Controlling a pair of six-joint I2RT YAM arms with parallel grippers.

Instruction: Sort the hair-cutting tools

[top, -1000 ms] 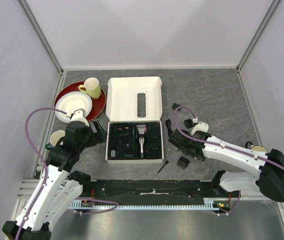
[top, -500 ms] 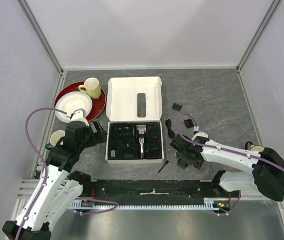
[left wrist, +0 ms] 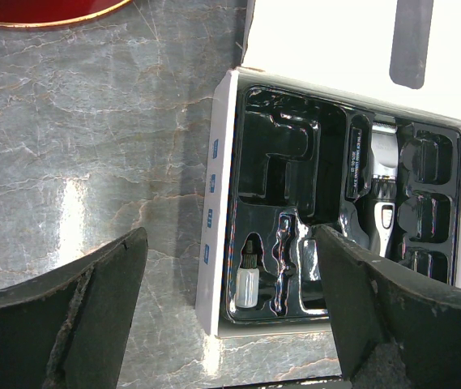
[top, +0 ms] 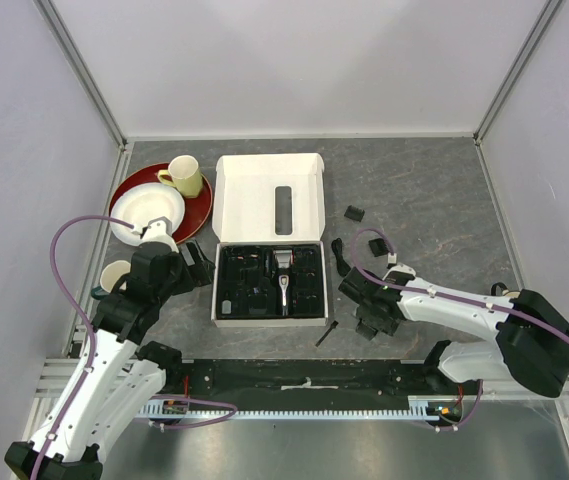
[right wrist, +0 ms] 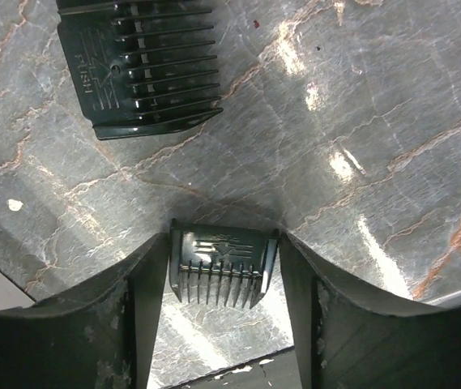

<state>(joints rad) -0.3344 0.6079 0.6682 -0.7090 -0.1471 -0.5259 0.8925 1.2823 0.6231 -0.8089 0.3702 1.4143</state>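
Far left of the grey table point(top: 434, 190): red plate point(top: 198, 208) with a white bowl point(top: 147, 215) toward its 8 o'clock and a yellow mug point(top: 181, 177) at its 1 o'clock. A second cup point(top: 114, 274) sits at 6 o'clock from the plate, partly under the left arm.

Left gripper point(left wrist: 232, 235): fingers point(left wrist: 76, 324) spread wide, holding nothing, over bare table. The white cardboard box point(top: 249, 200) lies at its 3 o'clock.

Box centre-table, lid folded back toward 12 o'clock. In its black tray point(left wrist: 283, 174) the clipper point(top: 282, 275) lies in the middle slot, blade end toward 12 o'clock. A small bottle point(left wrist: 247, 285) sits in a slot near the tray's left side (left wrist view shows it best). Most other slots are empty.

Thin brush point(top: 326, 334) on the table at 5 o'clock off the box, lying aslant. Coiled cord point(top: 340, 256) just beside the box's right wall, at 3 o'clock. Lone comb attachment point(top: 355, 213) at 1 o'clock from the cord, apart from it.

Right gripper point(top: 369, 322) low over the table at 4 o'clock from the box, near the brush. Wrist view: its fingers point(right wrist: 145, 324) bear on both ends of a small comb attachment point(right wrist: 224, 263), which lies flat on the table with its teeth toward the camera. Larger comb attachment point(right wrist: 137, 69) lies at 11 o'clock from it, apart, ungripped.
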